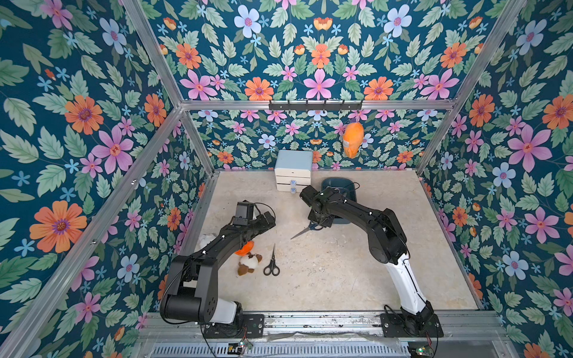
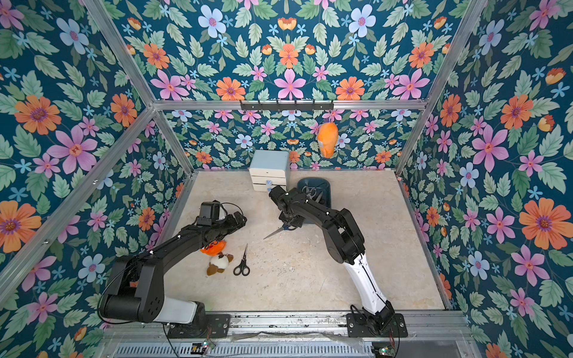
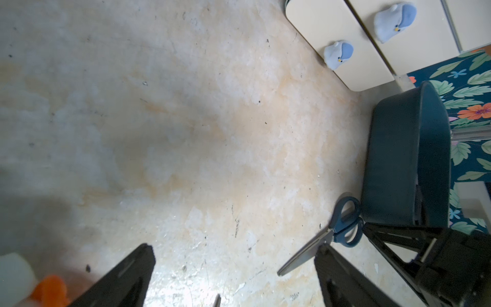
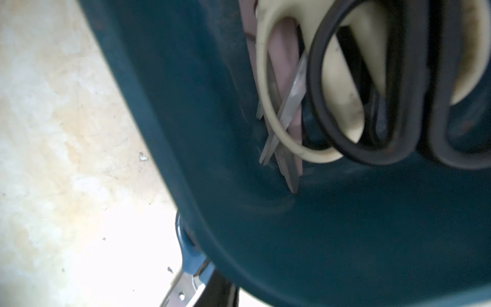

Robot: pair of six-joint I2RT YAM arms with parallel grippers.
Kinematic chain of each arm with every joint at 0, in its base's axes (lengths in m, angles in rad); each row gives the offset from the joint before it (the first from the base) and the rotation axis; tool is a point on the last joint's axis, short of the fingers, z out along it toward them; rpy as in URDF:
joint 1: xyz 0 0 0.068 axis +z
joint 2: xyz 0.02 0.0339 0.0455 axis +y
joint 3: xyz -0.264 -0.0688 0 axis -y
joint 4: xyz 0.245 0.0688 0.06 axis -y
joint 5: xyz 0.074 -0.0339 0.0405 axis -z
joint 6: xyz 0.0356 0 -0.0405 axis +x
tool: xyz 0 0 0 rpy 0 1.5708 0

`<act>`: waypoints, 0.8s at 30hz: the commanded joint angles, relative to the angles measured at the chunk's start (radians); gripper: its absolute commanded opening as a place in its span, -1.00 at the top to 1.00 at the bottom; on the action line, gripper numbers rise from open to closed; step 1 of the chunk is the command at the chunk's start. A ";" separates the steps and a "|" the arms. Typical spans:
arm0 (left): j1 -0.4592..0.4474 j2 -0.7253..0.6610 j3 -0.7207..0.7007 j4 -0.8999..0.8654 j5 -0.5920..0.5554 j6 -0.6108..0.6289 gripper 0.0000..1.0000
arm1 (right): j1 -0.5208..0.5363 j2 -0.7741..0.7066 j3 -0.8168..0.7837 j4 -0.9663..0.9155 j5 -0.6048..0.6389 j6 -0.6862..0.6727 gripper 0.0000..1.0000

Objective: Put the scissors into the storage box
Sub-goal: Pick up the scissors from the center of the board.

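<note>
Scissors with dark-blue handles (image 1: 302,232) sit, in both top views, just beside the storage box (image 1: 353,200), with the right claw (image 1: 319,223) at their handles; we cannot tell whether it grips. A black pair (image 1: 272,262) lies on the bench (image 1: 341,272). Left wrist: left claw (image 3: 233,248) spread wide. Right wrist: several pairs (image 4: 345,87) inside the box.

storage box (image 1: 329,183) half behind right arm (image 1: 356,210), boxed scissors (image 4: 342,106) blurred

The storage box (image 3: 393,159) looks smooth plastic, the scissors (image 3: 322,239) blades bright metal.
</note>
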 commanded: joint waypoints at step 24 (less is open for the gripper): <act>0.002 -0.020 -0.008 -0.027 -0.024 0.003 -0.99 | -0.003 0.008 -0.104 0.037 0.020 -0.016 0.56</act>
